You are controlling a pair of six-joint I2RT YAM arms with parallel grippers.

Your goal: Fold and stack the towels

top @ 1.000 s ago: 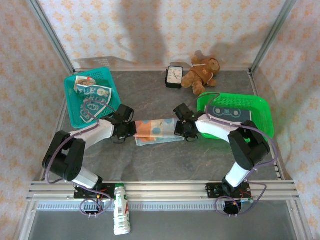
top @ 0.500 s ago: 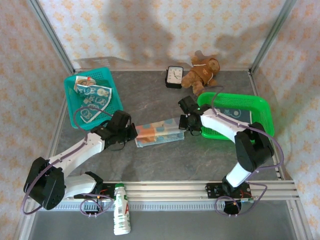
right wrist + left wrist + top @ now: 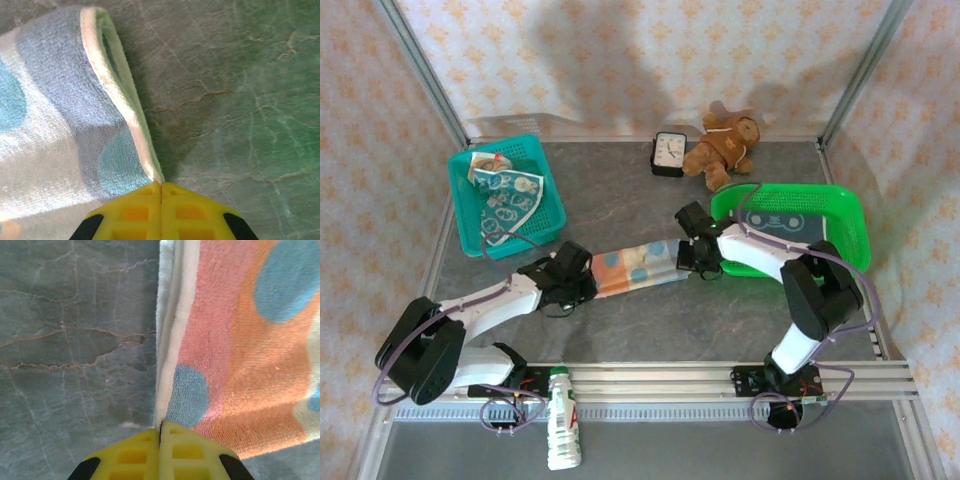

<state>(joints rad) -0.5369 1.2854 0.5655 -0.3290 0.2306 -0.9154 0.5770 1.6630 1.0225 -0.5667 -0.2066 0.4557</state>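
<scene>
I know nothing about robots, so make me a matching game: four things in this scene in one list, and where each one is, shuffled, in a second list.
Things:
1 dotted towel
2 teddy bear
3 navy towel
4 bottle

Places:
A in the green basket
B lying at the front edge
C pinched at its ends by the left tool and the right tool
D beside the clock at the back

Pairs: 1-C, 2-D, 3-A, 4-B

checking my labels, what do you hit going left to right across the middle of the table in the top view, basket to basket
teal basket → left tool → dotted towel → right tool → green basket
</scene>
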